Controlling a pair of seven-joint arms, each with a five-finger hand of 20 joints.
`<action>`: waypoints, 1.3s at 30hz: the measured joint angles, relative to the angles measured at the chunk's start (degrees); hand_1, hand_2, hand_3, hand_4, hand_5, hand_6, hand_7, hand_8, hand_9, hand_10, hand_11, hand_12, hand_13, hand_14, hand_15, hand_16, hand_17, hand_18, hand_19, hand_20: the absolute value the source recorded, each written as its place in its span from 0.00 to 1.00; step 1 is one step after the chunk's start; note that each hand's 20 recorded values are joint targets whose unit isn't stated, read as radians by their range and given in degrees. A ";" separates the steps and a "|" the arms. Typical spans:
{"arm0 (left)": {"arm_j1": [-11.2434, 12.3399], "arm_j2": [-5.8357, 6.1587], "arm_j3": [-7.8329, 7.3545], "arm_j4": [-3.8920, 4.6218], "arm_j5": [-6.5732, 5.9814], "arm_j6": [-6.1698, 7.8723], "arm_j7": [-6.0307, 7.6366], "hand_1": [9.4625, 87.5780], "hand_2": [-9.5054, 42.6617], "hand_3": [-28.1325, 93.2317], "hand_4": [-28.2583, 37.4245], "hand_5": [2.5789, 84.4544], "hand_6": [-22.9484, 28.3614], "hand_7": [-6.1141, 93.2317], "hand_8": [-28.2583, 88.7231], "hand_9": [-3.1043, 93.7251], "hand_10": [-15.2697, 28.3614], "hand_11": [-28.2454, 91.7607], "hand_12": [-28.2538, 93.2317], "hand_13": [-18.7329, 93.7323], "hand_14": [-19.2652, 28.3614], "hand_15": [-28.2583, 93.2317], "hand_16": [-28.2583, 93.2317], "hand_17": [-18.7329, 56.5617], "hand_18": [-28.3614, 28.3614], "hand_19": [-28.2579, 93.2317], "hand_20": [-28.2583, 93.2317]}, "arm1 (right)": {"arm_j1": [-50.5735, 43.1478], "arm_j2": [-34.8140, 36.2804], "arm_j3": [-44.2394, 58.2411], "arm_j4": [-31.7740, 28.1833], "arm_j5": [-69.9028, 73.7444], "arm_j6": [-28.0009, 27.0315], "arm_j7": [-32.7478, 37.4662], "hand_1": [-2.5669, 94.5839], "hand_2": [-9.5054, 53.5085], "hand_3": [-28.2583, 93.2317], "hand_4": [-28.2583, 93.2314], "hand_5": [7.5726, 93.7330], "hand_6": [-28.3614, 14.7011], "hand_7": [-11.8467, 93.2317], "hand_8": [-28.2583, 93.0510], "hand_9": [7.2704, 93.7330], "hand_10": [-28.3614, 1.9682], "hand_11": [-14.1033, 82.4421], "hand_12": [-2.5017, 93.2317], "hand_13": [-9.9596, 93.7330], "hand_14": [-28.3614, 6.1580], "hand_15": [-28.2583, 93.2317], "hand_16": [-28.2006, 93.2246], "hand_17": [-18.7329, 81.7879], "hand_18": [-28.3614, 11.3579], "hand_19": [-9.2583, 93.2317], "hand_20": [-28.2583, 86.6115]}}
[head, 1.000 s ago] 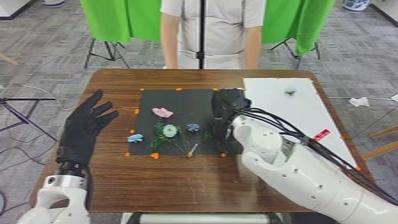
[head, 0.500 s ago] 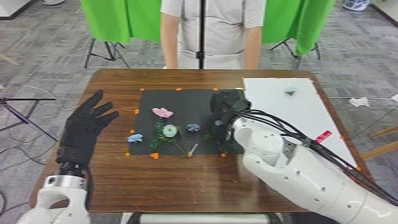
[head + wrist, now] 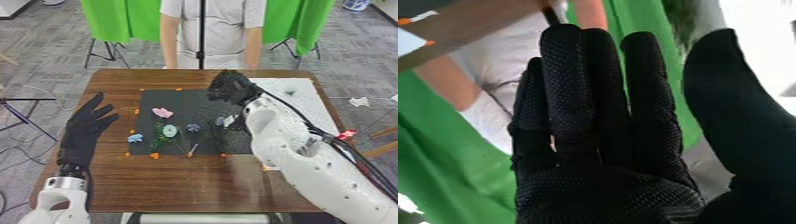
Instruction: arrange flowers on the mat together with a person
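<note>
Right hand (image 3: 233, 87) above the black mat's (image 3: 197, 98) far right corner; fingers straight, close together, thumb apart. Left hand (image 3: 82, 125) left of mat, fingers extended, slightly spread. Pink flower (image 3: 162, 112) and blue flower (image 3: 135, 138) lie on mat.

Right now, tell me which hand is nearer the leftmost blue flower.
Left. The left hand is left of that flower; the right hand is farther, at the far right corner of the mat.

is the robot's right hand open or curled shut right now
Open: in the right wrist view, the right hand has its fingers straight, with the thumb held apart from them.
</note>
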 measured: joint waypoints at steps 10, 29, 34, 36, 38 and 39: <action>2.54 0.00 -0.85 -0.65 0.19 0.10 0.14 0.19 0.27 0.89 0.02 0.39 0.52 0.17 0.16 0.38 0.72 0.40 0.30 0.40 0.91 0.55 0.19 0.12 0.95 0.61 0.33 | -13.37 -0.01 20.64 -9.65 27.26 6.16 -5.79 0.39 0.36 0.89 0.00 0.61 0.68 0.31 0.15 0.60 0.50 0.37 0.17 0.60 0.47 0.64 0.31 0.36 0.32 0.74 0.42; 2.44 -0.40 -0.96 -0.73 0.38 0.11 0.63 0.18 0.27 0.89 0.00 0.38 0.49 0.17 0.16 0.39 0.70 0.39 0.30 0.40 0.90 0.54 0.19 0.12 0.96 0.61 0.33 | -39.66 -3.08 39.20 -9.47 61.26 -1.37 -20.45 0.22 0.33 0.88 0.00 0.37 0.74 0.25 0.13 0.40 0.52 0.22 0.16 0.41 0.35 0.44 0.34 0.24 0.28 0.55 0.39; 2.18 -0.67 -0.96 -0.71 0.46 0.10 0.55 0.18 0.27 0.89 0.00 0.38 0.49 0.17 0.16 0.38 0.70 0.39 0.30 0.40 0.90 0.54 0.19 0.12 0.95 0.60 0.33 | -41.68 -4.83 39.81 -9.88 60.42 -1.45 -20.32 0.21 0.32 0.88 0.00 0.35 0.75 0.24 0.13 0.39 0.52 0.21 0.17 0.40 0.34 0.43 0.35 0.23 0.27 0.55 0.40; 2.16 -0.76 -0.96 -0.71 0.52 0.10 0.47 0.18 0.27 0.89 0.00 0.38 0.49 0.17 0.16 0.38 0.70 0.39 0.30 0.40 0.90 0.54 0.19 0.12 0.95 0.60 0.33 | -42.29 -5.25 39.83 -10.26 59.79 -1.41 -20.33 0.20 0.32 0.88 0.00 0.35 0.76 0.24 0.13 0.39 0.52 0.21 0.17 0.40 0.34 0.43 0.35 0.22 0.27 0.56 0.40; 2.16 -0.80 -0.99 -0.71 0.56 0.09 0.44 0.18 0.27 0.89 0.00 0.38 0.49 0.17 0.16 0.38 0.70 0.39 0.30 0.40 0.90 0.54 0.19 0.12 0.95 0.60 0.33 | -42.77 -5.63 39.70 -10.48 59.11 -1.27 -20.43 0.20 0.32 0.88 0.00 0.35 0.76 0.24 0.13 0.39 0.52 0.21 0.17 0.40 0.33 0.43 0.36 0.22 0.26 0.56 0.40; 2.16 -0.81 -1.00 -0.71 0.57 0.09 0.42 0.18 0.27 0.89 0.00 0.38 0.50 0.17 0.16 0.38 0.70 0.39 0.30 0.40 0.90 0.54 0.19 0.12 0.95 0.60 0.33 | -42.93 -5.81 39.58 -10.52 58.87 -1.18 -20.50 0.20 0.32 0.88 0.00 0.35 0.76 0.24 0.13 0.39 0.52 0.21 0.17 0.40 0.33 0.43 0.36 0.22 0.26 0.56 0.40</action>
